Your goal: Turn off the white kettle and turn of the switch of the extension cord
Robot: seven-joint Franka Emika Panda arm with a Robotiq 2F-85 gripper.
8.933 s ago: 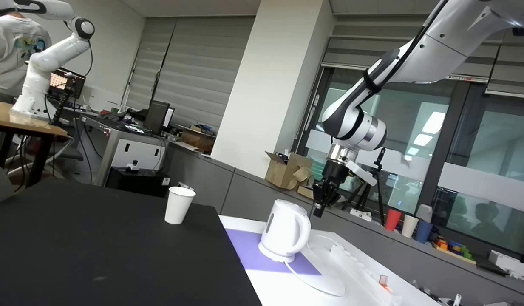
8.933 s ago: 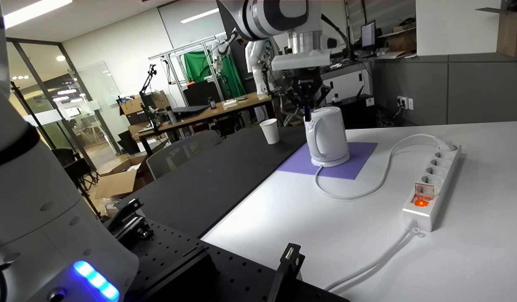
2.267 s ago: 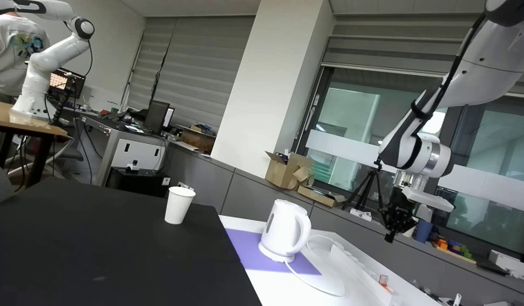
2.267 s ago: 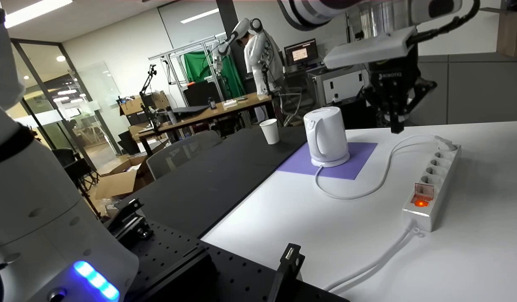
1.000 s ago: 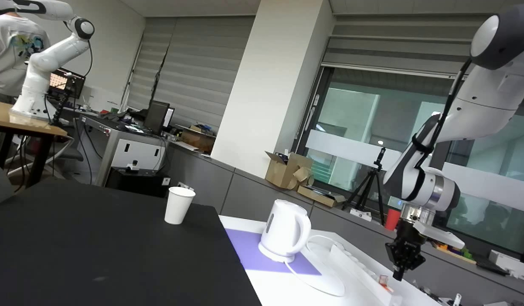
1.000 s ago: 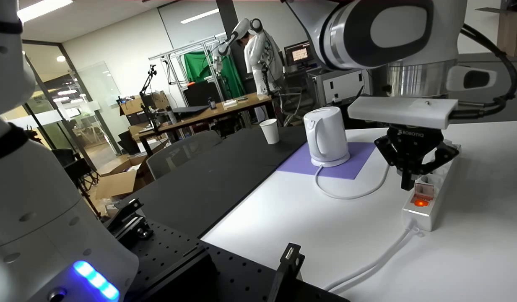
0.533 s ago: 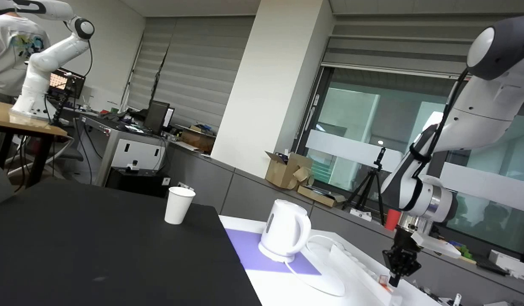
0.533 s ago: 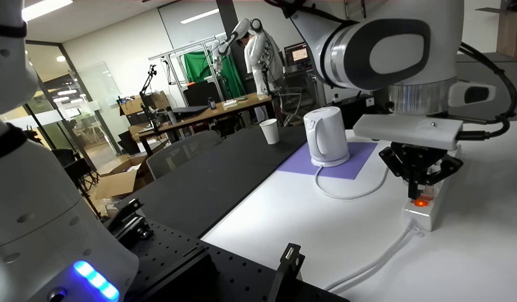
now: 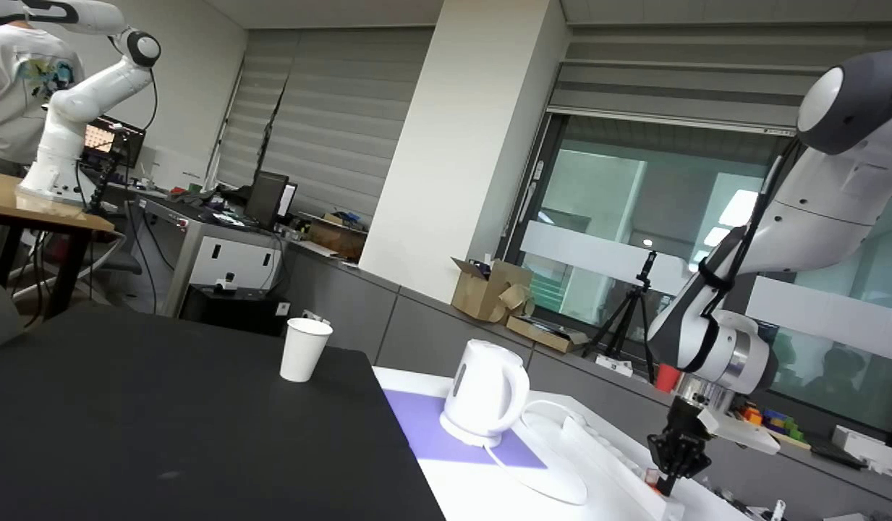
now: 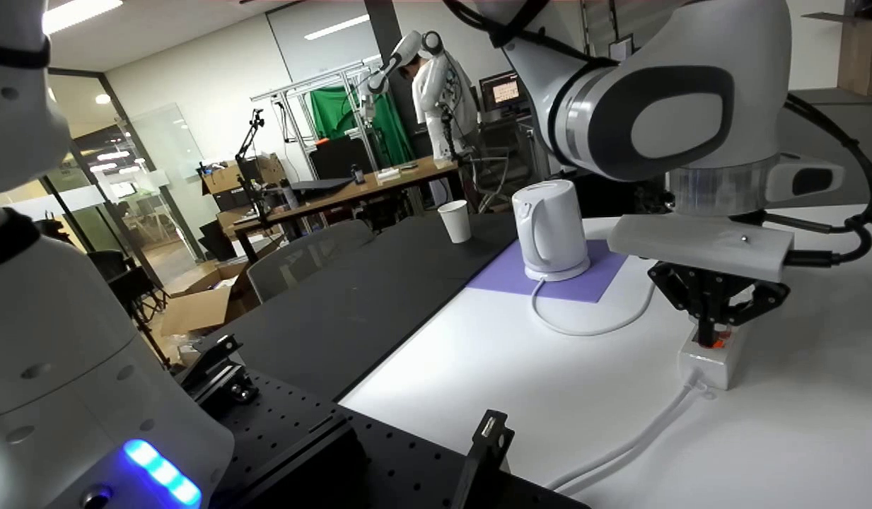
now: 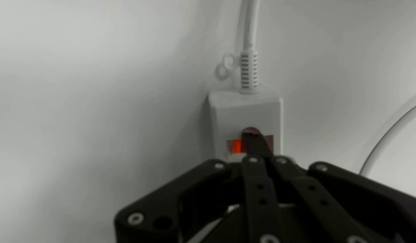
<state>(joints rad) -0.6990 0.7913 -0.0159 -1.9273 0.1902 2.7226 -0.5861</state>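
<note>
The white kettle [image 9: 482,391] stands upright on its base on a purple mat, in both exterior views [image 10: 552,226]. The white extension cord [image 9: 608,467] lies on the white table; its near end shows below the gripper in an exterior view [image 10: 708,364] and in the wrist view [image 11: 246,113]. Its orange-red switch [image 11: 236,146] is partly covered by my fingertips and still shows a bright lit strip. My gripper [image 10: 706,344] is shut and empty, pointing down with its tips at the switch, also in the wrist view [image 11: 256,143]. Whether the tips press on it I cannot tell.
The clear switch cover stands raised right behind the fingers. The kettle's cable [image 10: 605,332] loops between the purple mat [image 10: 489,279] and the strip. A white paper cup [image 10: 455,221] stands on the black table [image 10: 336,304]. The strip's mains cable [image 10: 626,449] runs towards the robot base.
My shut gripper has moved from the top of the kettle's handle across to the extension cord, then down onto its switch. The switch's glow is now partly covered. The kettle has not moved.
</note>
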